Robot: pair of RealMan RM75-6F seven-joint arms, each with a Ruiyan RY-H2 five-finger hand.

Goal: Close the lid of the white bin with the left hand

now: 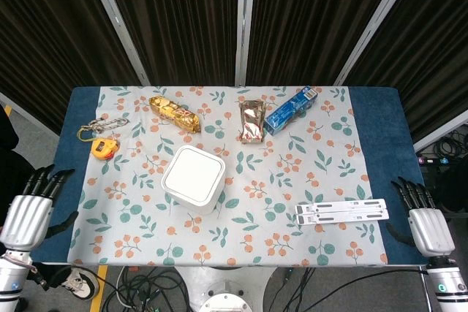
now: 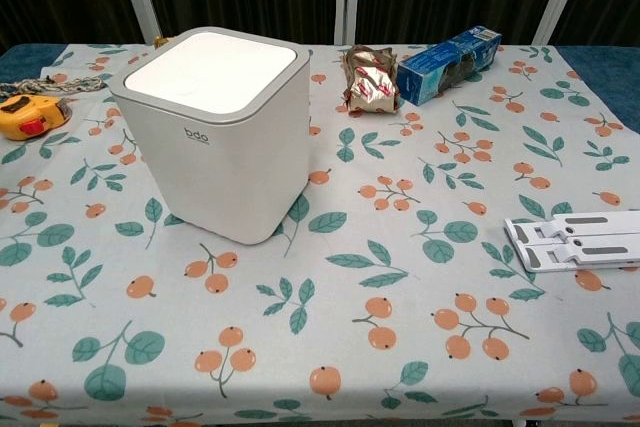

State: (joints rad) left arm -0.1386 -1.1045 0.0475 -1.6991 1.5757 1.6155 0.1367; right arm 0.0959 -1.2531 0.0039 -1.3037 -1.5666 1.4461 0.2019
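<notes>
The white bin (image 1: 193,178) (image 2: 217,130) stands left of the table's middle with its flat lid down, level with the grey rim. My left hand (image 1: 28,208) hangs off the table's left edge, far from the bin, fingers spread and holding nothing. Off the front right corner, my right hand (image 1: 425,221) is likewise open and empty. Neither hand shows in the chest view.
A yellow tape measure (image 1: 104,147) and a chain lie at the back left. A gold snack pack (image 1: 174,112), a crumpled foil bag (image 1: 251,120) and a blue box (image 1: 290,109) line the back. A white folding stand (image 1: 341,212) lies at the front right.
</notes>
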